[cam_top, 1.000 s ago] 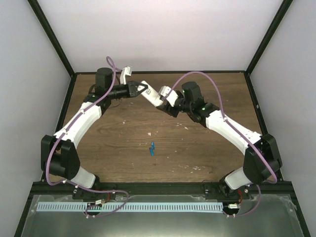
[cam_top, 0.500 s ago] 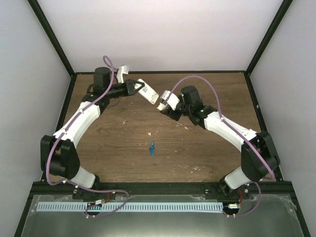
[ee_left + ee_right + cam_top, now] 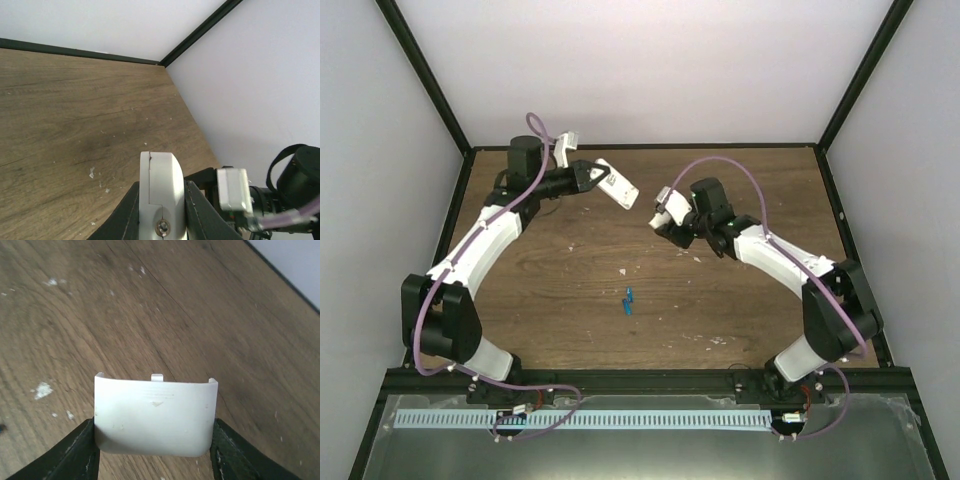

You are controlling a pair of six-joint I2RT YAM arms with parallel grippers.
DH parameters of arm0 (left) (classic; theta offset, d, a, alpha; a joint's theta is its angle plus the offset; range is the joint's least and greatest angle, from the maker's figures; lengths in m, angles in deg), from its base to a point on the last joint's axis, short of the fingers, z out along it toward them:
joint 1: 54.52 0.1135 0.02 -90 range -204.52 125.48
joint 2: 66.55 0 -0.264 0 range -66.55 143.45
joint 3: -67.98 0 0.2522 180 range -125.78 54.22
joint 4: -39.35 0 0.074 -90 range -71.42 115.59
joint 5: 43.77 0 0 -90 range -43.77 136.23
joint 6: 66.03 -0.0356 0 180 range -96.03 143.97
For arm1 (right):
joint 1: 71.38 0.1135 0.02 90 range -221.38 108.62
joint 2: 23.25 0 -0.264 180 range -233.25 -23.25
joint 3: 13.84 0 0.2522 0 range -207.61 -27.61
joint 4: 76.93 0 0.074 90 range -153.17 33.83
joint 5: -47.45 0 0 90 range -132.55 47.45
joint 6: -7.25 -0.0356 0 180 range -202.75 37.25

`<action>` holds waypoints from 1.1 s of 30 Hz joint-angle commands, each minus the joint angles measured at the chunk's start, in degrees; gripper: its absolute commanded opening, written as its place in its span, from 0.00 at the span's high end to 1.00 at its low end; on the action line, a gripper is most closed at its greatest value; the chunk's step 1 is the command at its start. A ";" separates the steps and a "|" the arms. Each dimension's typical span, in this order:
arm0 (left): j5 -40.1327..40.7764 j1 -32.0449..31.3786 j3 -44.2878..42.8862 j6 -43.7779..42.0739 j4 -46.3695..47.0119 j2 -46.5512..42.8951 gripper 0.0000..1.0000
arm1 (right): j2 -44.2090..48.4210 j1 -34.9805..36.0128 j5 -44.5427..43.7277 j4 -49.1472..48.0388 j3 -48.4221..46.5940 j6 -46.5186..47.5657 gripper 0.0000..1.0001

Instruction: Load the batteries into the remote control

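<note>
My left gripper (image 3: 592, 177) is shut on the white remote control (image 3: 617, 184) and holds it above the back of the table. In the left wrist view the remote (image 3: 161, 190) stands edge-on between the fingers. My right gripper (image 3: 667, 215) is shut on the small white squarish cover piece (image 3: 667, 205), apart from the remote. The cover (image 3: 156, 414) fills the gap between the right fingers. Two bright-blue batteries (image 3: 628, 300) lie side by side on the table's middle, well in front of both grippers.
The wooden table (image 3: 570, 280) has black frame posts and white walls at its back and sides. My right arm's wrist (image 3: 280, 192) shows at the lower right of the left wrist view.
The two grippers have pulled apart: the left one with the remote drew back left, the right one carried the cover off to the right. The batteries have not moved.
</note>
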 commanded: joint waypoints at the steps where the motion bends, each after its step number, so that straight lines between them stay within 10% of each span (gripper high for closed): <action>1: -0.75 1.47 -1.14 -0.61 1.12 -1.84 1.00 | -3.68 -3.13 -3.75 5.18 -0.75 -6.43 0.50; 33: 0.62 2.01 34.94 12.24 26.75 -16.06 1.00 | -10.99 -4.75 -10.59 12.56 0.84 -24.94 0.39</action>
